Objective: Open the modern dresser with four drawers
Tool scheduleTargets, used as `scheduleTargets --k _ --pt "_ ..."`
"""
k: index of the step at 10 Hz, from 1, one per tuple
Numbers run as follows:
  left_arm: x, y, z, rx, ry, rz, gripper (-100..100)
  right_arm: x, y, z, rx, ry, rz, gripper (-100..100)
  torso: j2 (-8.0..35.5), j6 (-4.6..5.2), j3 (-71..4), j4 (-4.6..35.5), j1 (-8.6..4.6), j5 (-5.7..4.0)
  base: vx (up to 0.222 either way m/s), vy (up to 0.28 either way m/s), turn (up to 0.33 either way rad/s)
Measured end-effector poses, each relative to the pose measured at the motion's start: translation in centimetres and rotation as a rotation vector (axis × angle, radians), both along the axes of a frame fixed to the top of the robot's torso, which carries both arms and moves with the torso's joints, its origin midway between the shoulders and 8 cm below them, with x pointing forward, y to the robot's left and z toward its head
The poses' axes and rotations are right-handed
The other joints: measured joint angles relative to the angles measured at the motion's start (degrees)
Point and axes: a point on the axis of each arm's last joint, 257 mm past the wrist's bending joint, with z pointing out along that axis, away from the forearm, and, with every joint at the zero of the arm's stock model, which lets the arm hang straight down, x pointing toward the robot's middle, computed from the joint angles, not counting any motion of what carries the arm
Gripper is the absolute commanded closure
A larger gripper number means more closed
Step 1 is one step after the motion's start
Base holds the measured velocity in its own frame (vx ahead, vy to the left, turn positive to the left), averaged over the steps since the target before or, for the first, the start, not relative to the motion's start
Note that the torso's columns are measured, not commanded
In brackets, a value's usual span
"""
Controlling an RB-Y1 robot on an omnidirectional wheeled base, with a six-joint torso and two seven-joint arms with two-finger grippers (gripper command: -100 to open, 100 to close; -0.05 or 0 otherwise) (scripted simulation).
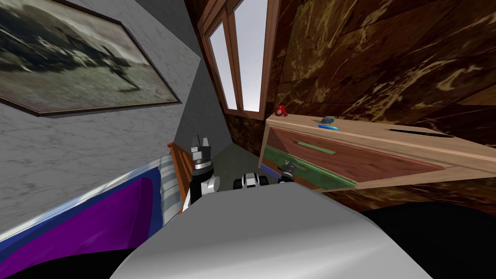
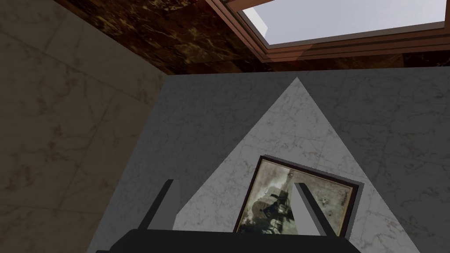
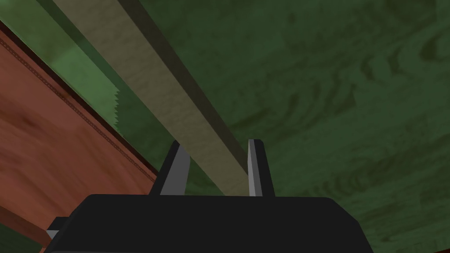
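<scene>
Right gripper (image 3: 215,142) pinches the pale handle (image 3: 145,74) on the green drawer (image 3: 329,88), ready to pull the dresser (image 1: 387,140) open, while left gripper (image 2: 234,182) hangs spread.

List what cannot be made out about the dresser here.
Handle of the green drawer: right wrist view, far end cut off by the edge, near end hidden behind the right gripper.
Red object and blue object on the dresser: head view, too small to identify.
</scene>
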Motion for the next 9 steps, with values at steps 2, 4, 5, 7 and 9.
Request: scheduleTargets --k 2,4,5,7,9 --pt "0.0 0.0 0.0 0.000 0.000 0.000 0 -0.7 -0.3 0.1 -0.003 -0.004 0.003 100 0.1 -0.01 0.1 0.1 -0.04 0.01 -0.030 0.035 -0.025" --pt "0.0 0.0 0.0 0.000 0.000 0.000 0 -0.7 0.4 0.5 -0.006 -0.008 0.007 100 0.5 0.01 0.3 0.1 0.25 -0.01 -0.166 0.086 0.003" --pt "0.0 0.0 0.0 0.000 0.000 0.000 0 -0.8 1.0 0.4 0.000 -0.002 0.015 100 0.4 0.05 0.2 0.1 0.12 0.02 -0.077 0.045 0.004" --pt "0.0 0.0 0.0 0.000 0.000 0.000 0 -1.0 2.2 0.2 0.001 0.003 0.017 100 0.1 0.11 0.0 0.1 0.03 0.13 -0.103 0.021 -0.018" --pt "0.0 0.0 0.0 0.000 0.000 0.000 0 -1.2 4.4 0.3 0.000 0.004 0.019 100 0.2 0.05 0.1 0.0 0.06 0.06 -0.112 0.000 0.002"
